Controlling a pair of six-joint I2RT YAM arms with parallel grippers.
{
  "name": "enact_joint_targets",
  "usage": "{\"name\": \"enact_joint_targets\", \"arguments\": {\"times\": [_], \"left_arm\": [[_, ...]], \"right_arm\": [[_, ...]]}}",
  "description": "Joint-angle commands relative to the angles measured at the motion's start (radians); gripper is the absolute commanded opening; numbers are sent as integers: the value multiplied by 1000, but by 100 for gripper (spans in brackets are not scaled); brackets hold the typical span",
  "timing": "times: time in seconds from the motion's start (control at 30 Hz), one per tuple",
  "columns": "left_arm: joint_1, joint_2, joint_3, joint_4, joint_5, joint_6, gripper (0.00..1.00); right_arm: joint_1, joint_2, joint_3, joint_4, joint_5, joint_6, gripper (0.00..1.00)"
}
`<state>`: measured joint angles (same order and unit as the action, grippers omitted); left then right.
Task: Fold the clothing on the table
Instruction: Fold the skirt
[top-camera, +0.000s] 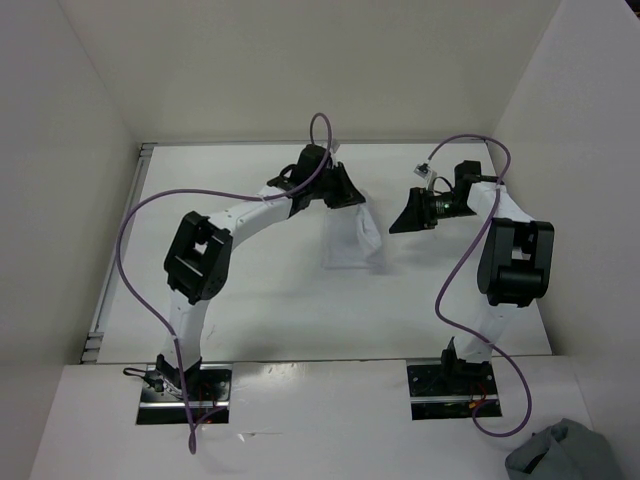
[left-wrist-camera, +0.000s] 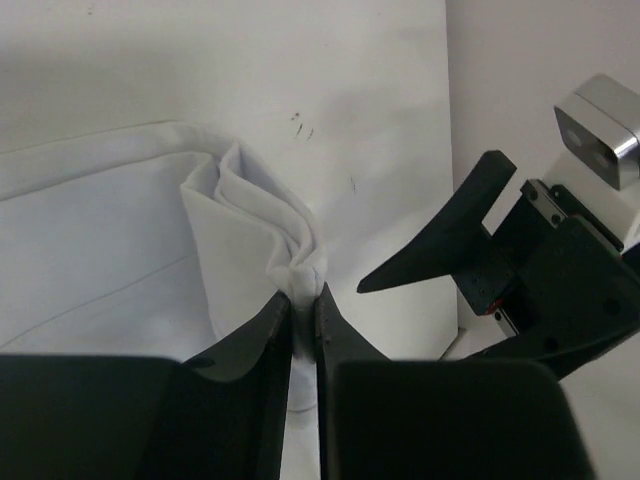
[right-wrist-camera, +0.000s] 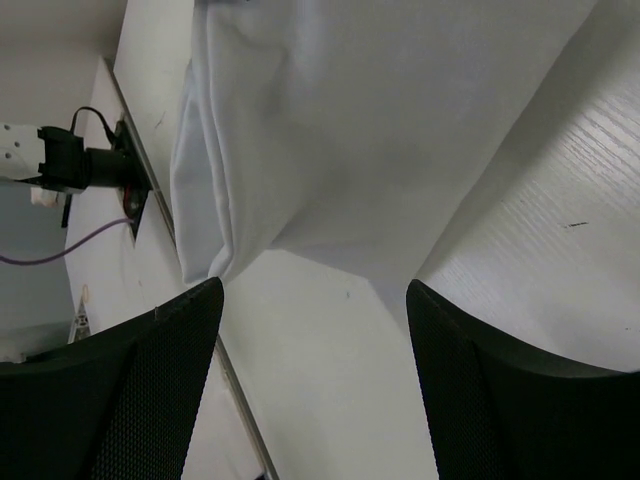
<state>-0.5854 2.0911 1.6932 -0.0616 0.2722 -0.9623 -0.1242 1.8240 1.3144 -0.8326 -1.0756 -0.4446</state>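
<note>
Pinching a bunched corner of the clothing (left-wrist-camera: 250, 240), the left gripper (left-wrist-camera: 303, 300) holds it over the middle of the table (top-camera: 260, 300). Meanwhile the right gripper (right-wrist-camera: 312, 290) gapes wide, empty. Fabric looks thin, light and floppy, so I'd grab an opposite corner or hem.

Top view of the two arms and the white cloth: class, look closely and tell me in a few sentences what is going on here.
The left gripper is shut on a bunched edge of the white clothing, which hangs from that pinch over the table. The right gripper is open beside the garment and holds nothing. The garment is not yet lying folded.
</note>
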Motion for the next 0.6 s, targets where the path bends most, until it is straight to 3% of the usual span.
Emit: {"name": "enact_joint_targets", "arguments": {"times": [0.0, 0.4, 0.5, 0.57], "left_arm": [[24, 38, 37, 8, 45, 45, 17], [78, 139, -38, 23, 55, 42, 24], [87, 149, -56, 3, 55, 51, 30], [87, 139, -78, 3, 44, 51, 39]], "right_arm": [[-9, 1, 20, -23, -40, -29, 78], [-9, 11, 20, -53, -49, -60, 78], [-9, 11, 20, -53, -49, -60, 78], [-9, 20, 11, -21, -31, -31, 78]]}}
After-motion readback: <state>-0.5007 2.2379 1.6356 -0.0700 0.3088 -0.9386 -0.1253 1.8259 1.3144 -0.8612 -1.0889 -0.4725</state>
